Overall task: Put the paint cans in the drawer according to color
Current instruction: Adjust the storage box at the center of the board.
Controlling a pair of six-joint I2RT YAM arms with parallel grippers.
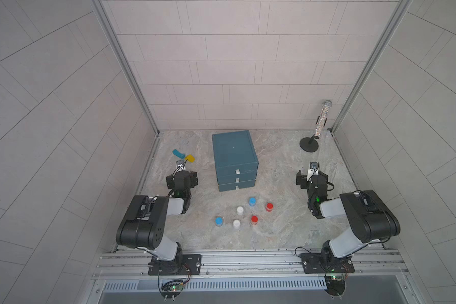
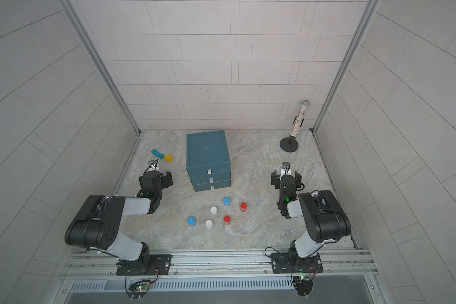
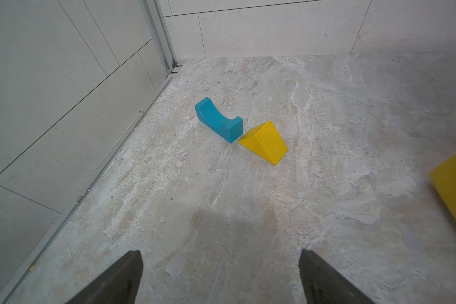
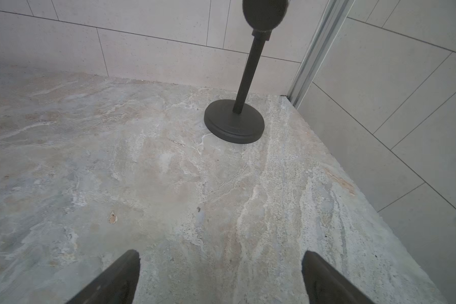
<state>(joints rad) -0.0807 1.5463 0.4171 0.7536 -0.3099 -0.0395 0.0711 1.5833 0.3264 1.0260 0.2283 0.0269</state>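
Six small clear paint jars (image 1: pixel 239 210), capped red, blue and white in pairs, stand clustered before a shut teal three-drawer chest (image 1: pixel 234 155). Left gripper (image 3: pixel 220 256) and right gripper (image 4: pixel 220 256) hover empty, jaws spread. Likely best: pull one pale drawer tab (image 1: pixel 237 172) straight out first. Only top views show jars; wrist views catch a blue arched block (image 3: pixel 218 122), yellow wedge (image 3: pixel 264 142), black round stand (image 4: pixel 234 123).
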